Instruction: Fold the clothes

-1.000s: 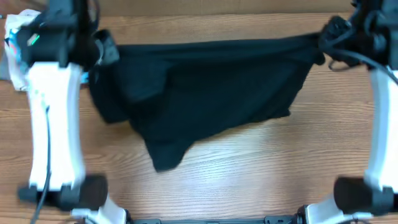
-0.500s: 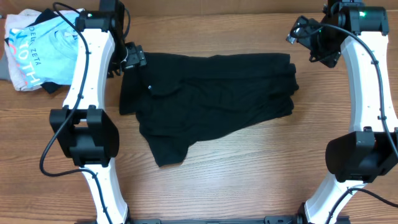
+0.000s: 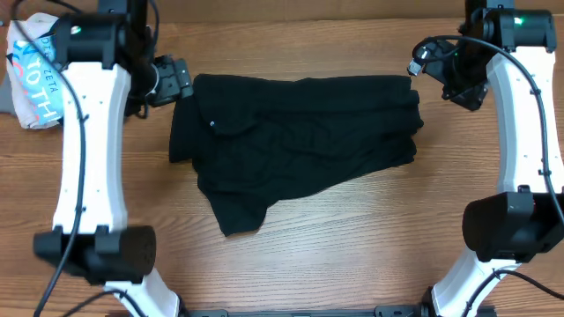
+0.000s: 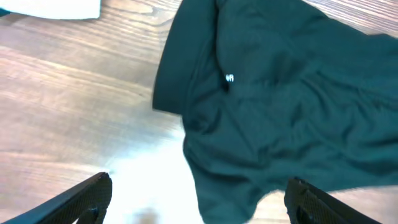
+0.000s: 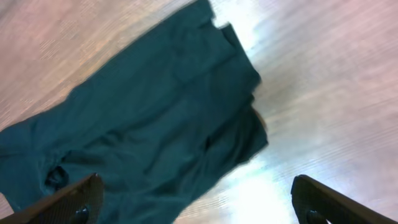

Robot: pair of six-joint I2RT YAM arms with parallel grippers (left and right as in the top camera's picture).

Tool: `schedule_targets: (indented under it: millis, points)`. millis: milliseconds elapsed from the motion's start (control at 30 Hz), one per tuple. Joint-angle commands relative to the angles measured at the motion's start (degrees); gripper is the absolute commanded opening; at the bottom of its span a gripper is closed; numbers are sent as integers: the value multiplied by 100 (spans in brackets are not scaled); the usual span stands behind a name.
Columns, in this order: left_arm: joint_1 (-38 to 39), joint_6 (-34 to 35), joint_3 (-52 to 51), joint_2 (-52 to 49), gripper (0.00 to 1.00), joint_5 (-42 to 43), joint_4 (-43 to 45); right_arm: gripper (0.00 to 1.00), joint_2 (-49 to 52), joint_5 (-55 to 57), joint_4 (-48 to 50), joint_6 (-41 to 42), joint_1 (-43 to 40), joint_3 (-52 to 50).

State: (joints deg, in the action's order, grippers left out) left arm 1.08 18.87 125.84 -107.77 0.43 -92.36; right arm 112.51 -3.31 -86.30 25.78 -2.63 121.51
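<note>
The black T-shirt lies in a loose heap in the middle of the worktop, wider than it is deep and creased all over. Its small white logo mark shows near the left end, facing up. At the right end the fabric sits in stacked layers, and at the near left a flap trails down toward the robot's side.

The left hand hangs just off the shirt's far-left corner. The wrist view settles it: its fingers are spread wide, holding nothing, with only worktop and cloth below them. On the other side, the right hand sits near the far-right corner, off the fabric. Its fingers are wide apart too, gripping nothing.

Away at the far-left edge of the worktop a light blue shirt with white lettering lies bunched, well apart from the black one.
</note>
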Motion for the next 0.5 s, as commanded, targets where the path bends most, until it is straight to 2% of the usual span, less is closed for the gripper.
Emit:
schedule_targets:
  millis: [0,133,267,467]
  points:
    - [-33,-111,122,516,91,24,-157,100,-457,787,-232,605,-44,92]
    - [-31,-118,118,756,90,20,-446,100,-483,1484,-730,1029,-46,85]
    - [-31,-361,-168,962,97,306,-446,100,-490,1969,-1075,1394,-44,37]
    - [-31,-496,-1460,1528,99,540,-446,100,-667,2015,-1075,1303,-72,-330]
